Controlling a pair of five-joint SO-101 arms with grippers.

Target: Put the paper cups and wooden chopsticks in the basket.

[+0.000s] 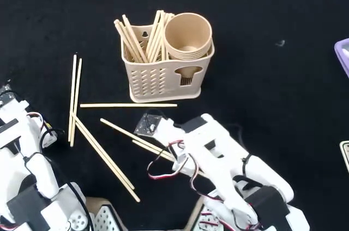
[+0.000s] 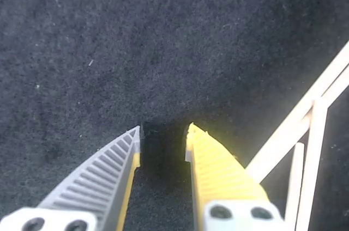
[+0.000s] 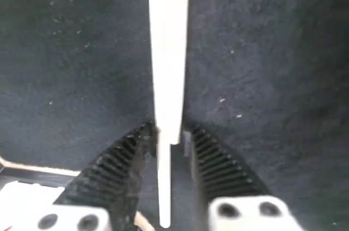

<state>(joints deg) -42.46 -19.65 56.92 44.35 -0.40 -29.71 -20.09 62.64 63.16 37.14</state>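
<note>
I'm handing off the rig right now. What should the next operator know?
Left gripper: open, empty, over bare cloth, loose chopsticks beside it.
Right gripper: part open around a chopstick pair down at the cloth.
Done: cups stacked in the basket, with several sticks beside them.
Left: the pair between the right fingers and the other loose chopsticks in front of the basket.

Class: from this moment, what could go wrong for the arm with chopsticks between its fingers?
The right end effector seems part open around two flat-lying chopsticks. Gripped at one spot, the long sticks may swivel or slip when lifted. The basket is already crowded with fanned-out sticks, which the new ones could knock or snag.
</note>
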